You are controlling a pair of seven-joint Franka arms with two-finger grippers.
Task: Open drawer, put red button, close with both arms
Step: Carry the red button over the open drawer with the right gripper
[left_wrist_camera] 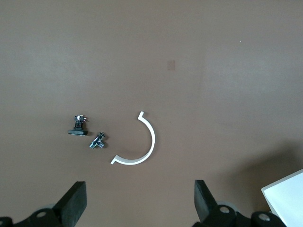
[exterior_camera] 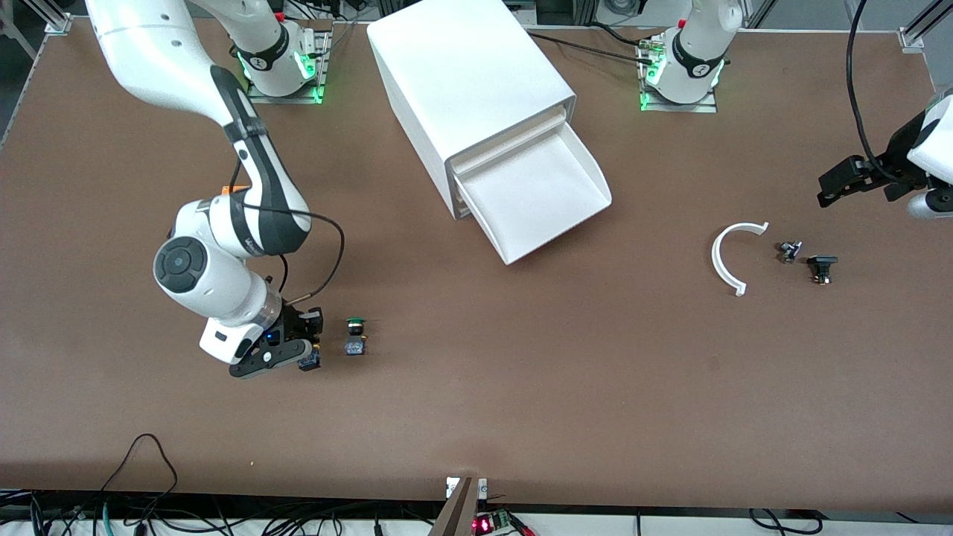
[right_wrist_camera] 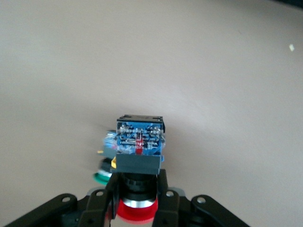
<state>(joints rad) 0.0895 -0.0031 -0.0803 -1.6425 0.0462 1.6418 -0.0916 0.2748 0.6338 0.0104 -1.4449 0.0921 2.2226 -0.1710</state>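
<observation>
Between right gripper [right_wrist_camera: 137,201] fingers: red button [right_wrist_camera: 138,156], cap gripperward.

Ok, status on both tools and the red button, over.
Right tool shut on red button, low over table beside green button. Left tool open, waiting over white arc piece. Bottom drawer open; path looks clear.

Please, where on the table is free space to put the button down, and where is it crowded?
Bare tabletop lies between the green button and the white curved piece, nearer the camera than the open drawer, which holds nothing visible. It is crowded beside the right gripper, shut on the red button, and around the small dark parts.
</observation>
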